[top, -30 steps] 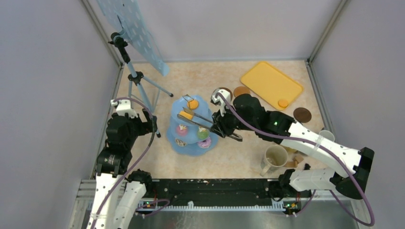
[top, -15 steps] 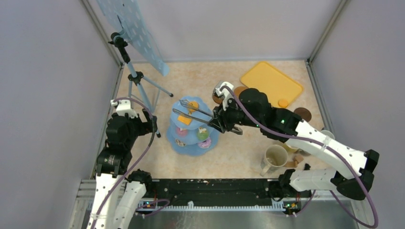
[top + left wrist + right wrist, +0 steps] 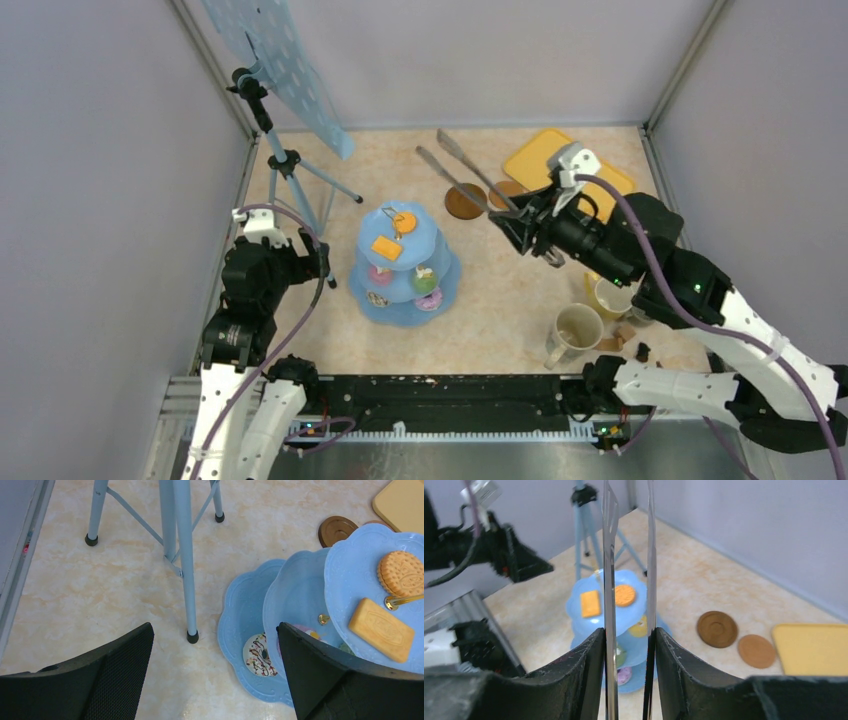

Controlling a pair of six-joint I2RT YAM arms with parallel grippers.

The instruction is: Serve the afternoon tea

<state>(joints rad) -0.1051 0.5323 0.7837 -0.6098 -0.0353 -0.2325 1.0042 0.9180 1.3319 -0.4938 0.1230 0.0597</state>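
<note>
**Sweets on the stand, mugs not yet on coasters**

Nearest the arm bases, at the right, a beige mug (image 3: pixel 578 328) stands on the bare table, with a yellow mug (image 3: pixel 608 297) just behind it, half hidden under the right arm. Neither sits on a coaster as far as I can tell, and I cannot make out any other mugs.

At the left, the left gripper (image 3: pixel 214 635) hangs near the stand with its fingers spread wide and nothing between them.

In the middle, the blue tiered stand (image 3: pixel 400 314) looks stocked. A round biscuit (image 3: pixel 404 221) and an oblong biscuit (image 3: pixel 386 247) lie on the top tier, with a cupcake (image 3: pixel 425 280) and donuts (image 3: pixel 381 271) lower down.

Further back, the right gripper (image 3: pixel 626 640) is clenched on the tongs (image 3: pixel 609 555), raised well clear of the stand. Their tips point to the back wall and look empty.

Below them two coasters (image 3: pixel 464 201) lie side by side, just short of the tray (image 3: pixel 545 160) in the far right corner.

The food part looks largely done. Pairing the mugs with their coasters seems to be what is left.
</note>
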